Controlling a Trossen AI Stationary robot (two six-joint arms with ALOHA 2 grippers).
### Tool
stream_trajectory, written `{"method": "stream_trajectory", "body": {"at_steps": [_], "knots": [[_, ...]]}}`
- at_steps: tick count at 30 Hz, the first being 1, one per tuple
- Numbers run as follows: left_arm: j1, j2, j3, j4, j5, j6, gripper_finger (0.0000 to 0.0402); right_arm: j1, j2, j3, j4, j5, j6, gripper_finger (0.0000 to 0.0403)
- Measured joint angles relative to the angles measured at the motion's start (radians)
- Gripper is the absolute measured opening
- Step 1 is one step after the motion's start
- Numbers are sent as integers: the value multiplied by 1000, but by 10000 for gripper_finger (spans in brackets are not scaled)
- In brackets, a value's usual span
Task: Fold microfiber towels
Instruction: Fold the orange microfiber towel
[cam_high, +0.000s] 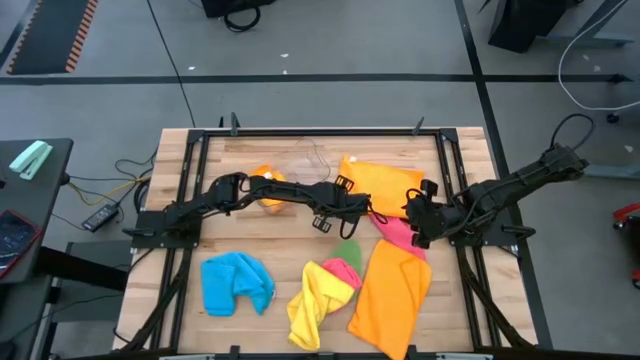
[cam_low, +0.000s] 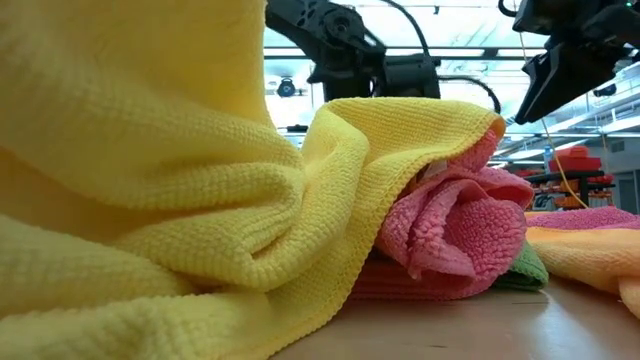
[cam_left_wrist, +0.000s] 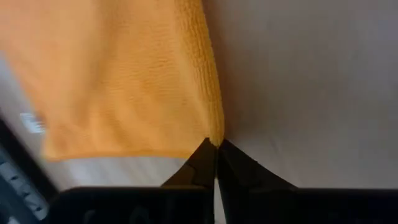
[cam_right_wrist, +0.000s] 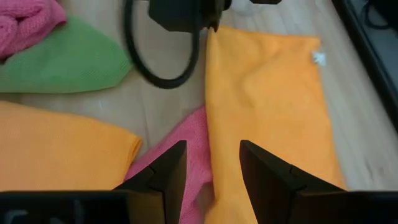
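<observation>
Fingers of the left gripper (cam_left_wrist: 216, 163) pinch shut on the corner of the spread orange towel (cam_high: 380, 185), upper centre of the high view. Just right of it, the right gripper (cam_right_wrist: 211, 171) hovers with jaws apart over that towel's edge and a pink towel (cam_right_wrist: 189, 149). Lower down lie blue (cam_high: 235, 283), yellow (cam_high: 312, 305) and another orange towel (cam_high: 392, 295).
</observation>
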Motion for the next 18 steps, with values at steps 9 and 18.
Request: {"method": "stream_trajectory", "body": {"at_steps": [9, 18], "knots": [[-52, -48, 141, -233, 4, -169, 13, 0, 41, -128, 375, 19, -206, 156], [-105, -63, 215, -316, 121, -295, 26, 0, 135, -297, 893, 25, -457, 156]]}}
